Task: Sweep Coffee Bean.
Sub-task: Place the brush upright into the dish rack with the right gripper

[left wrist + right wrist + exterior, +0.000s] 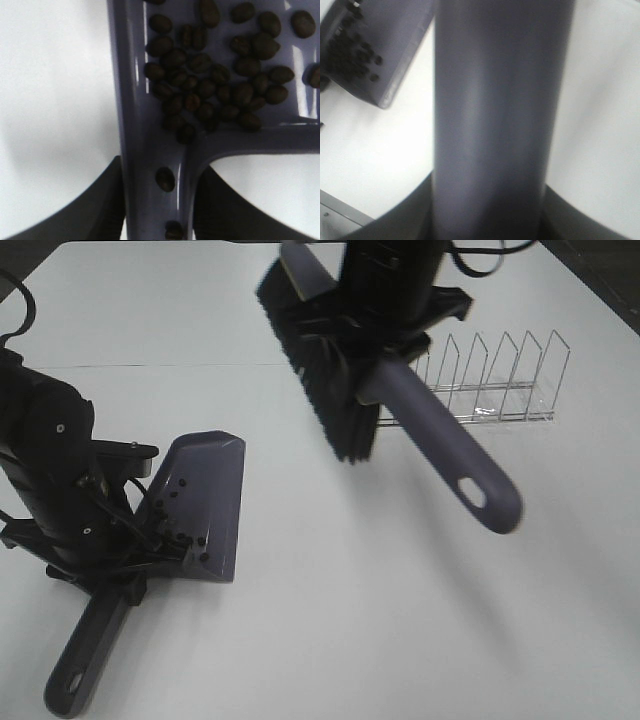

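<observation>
We list: dustpan [205, 505], lower left of the frame, its handle clamped firmly in the left gripper [160, 212], held, we judge, so the coffee beans [210, 85] stay pooled against its rear wall. Also brush [330, 390], upper centre, raised off the surface, its handle squeezed tight by the right gripper [490, 215]. Plain white table [350, 620]; clear rack [500, 380], upper right.

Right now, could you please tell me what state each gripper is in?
Left gripper: closed on the dustpan handle, with coffee beans in the pan.
Right gripper: closed on the brush handle.
</observation>
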### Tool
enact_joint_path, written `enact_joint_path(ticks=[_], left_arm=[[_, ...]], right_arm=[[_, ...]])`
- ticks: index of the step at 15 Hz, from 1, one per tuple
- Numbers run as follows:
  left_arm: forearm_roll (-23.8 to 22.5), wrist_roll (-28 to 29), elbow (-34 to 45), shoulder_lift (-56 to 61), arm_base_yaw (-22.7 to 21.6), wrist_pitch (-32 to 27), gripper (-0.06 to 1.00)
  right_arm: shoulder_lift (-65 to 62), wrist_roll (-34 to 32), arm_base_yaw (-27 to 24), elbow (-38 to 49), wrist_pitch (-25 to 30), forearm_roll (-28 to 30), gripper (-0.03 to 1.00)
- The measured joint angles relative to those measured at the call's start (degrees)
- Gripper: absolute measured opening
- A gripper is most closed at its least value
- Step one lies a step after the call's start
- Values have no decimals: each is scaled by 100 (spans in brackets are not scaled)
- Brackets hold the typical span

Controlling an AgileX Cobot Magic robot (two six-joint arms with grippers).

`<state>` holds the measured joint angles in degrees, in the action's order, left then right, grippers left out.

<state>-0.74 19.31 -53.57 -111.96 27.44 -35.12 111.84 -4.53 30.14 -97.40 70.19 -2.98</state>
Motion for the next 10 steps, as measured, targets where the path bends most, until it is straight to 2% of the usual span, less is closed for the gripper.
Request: enact_joint_path(ticks=[2,5,8,10], left_arm=[[6,0,0,0,0,11,32],[74,0,0,-6,0,11,32],[74,0,0,-6,0,23,32],[103,0,0,-6,0,11,32]], right_arm=[[-424,189,-607,980,11,-138,32],[-510,453,-1587,2000,11,-218,32],[-292,607,-2172,2189,6,-74,32],[-11,636,-2366,2120,0,29,32]])
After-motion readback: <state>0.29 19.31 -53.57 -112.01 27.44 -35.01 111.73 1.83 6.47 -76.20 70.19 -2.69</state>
